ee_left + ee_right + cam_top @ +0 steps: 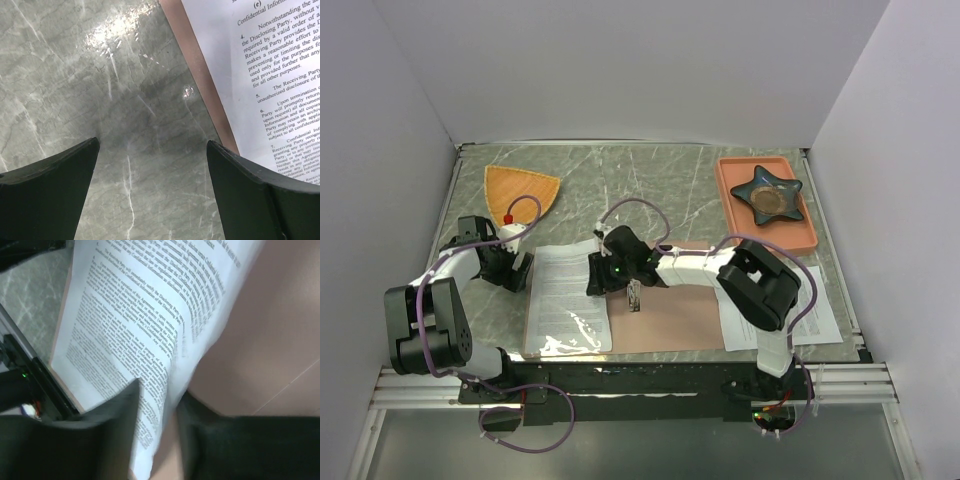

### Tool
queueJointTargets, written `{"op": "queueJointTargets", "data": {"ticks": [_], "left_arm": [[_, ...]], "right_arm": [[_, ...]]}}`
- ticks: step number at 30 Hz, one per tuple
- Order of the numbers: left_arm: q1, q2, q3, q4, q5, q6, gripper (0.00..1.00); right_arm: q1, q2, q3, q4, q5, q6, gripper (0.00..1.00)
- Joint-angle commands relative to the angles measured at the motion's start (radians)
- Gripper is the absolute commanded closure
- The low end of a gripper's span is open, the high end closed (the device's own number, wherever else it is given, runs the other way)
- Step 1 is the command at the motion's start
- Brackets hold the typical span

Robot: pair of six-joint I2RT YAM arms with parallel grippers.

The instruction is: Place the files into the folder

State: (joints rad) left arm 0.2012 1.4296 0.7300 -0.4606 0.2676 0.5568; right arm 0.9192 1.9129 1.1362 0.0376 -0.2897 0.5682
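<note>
A grey marbled worktop (650, 180) carries an open pinkish-brown folder (665, 315) at its near centre. A printed sheet (565, 295) lies on the folder's left half, and more sheets (820, 315) lie just right of the folder. The right hand (160, 395) is opening around the printed sheet's right edge, which curls upward. The left hand (152, 145) hovers wide open over the worktop, just left of the folder.

Text-printed files (567, 297) on open folder (670, 320)

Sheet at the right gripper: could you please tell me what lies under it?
The folder lies under the sheet; a pink strip shows past the sheet's left edge, and the folder's right half is bare. Whether another sheet hides beneath cannot be seen.
</note>
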Motion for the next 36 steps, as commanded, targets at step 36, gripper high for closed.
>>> {"op": "queueJointTargets", "data": {"ticks": [36], "left_arm": [[0.032,-0.107,0.086,-0.090,0.038,0.043,0.04]], "right_arm": [[-0.457,-0.131,0.072,-0.914,0.687,0.070,0.45]]}}
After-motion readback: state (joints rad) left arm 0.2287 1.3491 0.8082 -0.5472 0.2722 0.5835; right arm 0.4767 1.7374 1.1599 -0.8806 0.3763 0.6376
